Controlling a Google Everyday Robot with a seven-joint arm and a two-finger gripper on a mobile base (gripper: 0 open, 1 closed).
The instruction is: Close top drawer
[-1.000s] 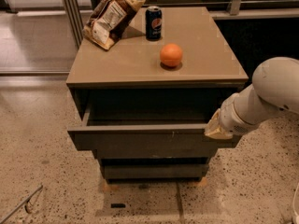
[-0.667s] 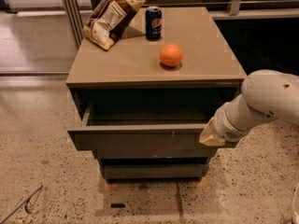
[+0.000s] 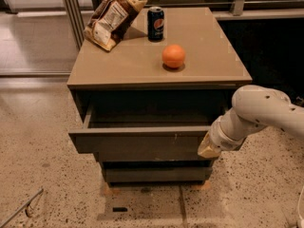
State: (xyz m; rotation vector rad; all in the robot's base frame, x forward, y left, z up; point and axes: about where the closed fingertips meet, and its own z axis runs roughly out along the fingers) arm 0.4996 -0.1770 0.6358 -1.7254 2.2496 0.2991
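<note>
Presently noted top drawer (image 3: 142, 145) pulled partway out beneath tabletop (image 3: 128, 68), front panel standing forward of lower drawer fronts (image 3: 156, 175). Found end effector (image 3: 209, 148) at right end of that front panel, touching or just beside; spread or pressed together, cannot tell. Logged on tabletop: orange (image 3: 174, 56), soda can (image 3: 156, 23), snack bag (image 3: 113, 17).

**Dim Room, Soft Light Falling From Above**

Overhead light is brightening the cabinet top (image 3: 137, 63), and the orange (image 3: 174, 56) is casting a small shadow. The hollow of the top drawer (image 3: 137, 146) is lying in deep shade. The gripper (image 3: 208, 149), at the drawer front's right end, is catching pale light.
</note>
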